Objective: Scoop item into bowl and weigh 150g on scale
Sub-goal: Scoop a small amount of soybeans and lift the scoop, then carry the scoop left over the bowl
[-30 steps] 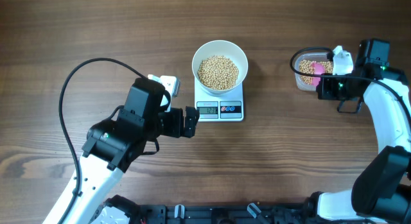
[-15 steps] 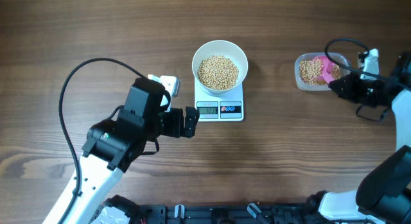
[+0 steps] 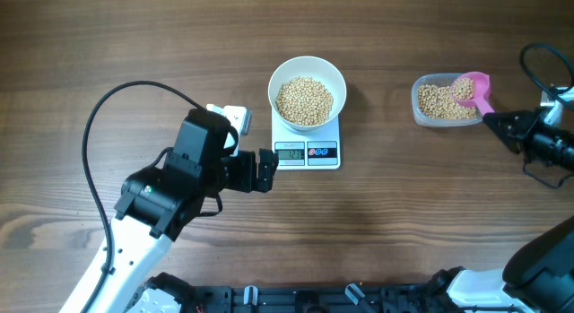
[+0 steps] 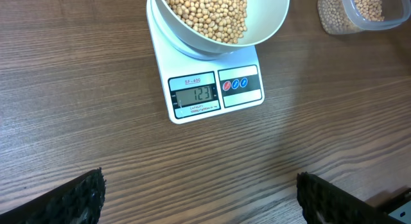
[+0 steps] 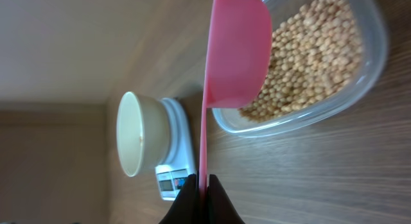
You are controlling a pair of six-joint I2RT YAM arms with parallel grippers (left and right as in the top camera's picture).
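The white bowl (image 3: 308, 91) stands on the scale (image 3: 308, 152) and holds a pile of beige beans (image 3: 304, 100). The scale's display (image 4: 194, 94) reads 123. My left gripper (image 3: 266, 171) hovers over the table just left of the scale's front, open and empty, with its fingers (image 4: 80, 199) wide apart. My right gripper (image 3: 498, 123) is shut on the handle of a pink scoop (image 3: 473, 87). The scoop carries beans over the right end of a clear tub (image 3: 444, 102). In the right wrist view the scoop (image 5: 234, 51) hangs over the tub (image 5: 334, 89).
The left arm's black cable (image 3: 117, 107) loops over the table's left part. A dark rail (image 3: 296, 295) runs along the front edge. The right arm's body (image 3: 552, 147) lies at the far right edge.
The right arm has swung out to the right. The pink scoop has come up out of the tub's beans and moved to its right end. The left arm has not moved.
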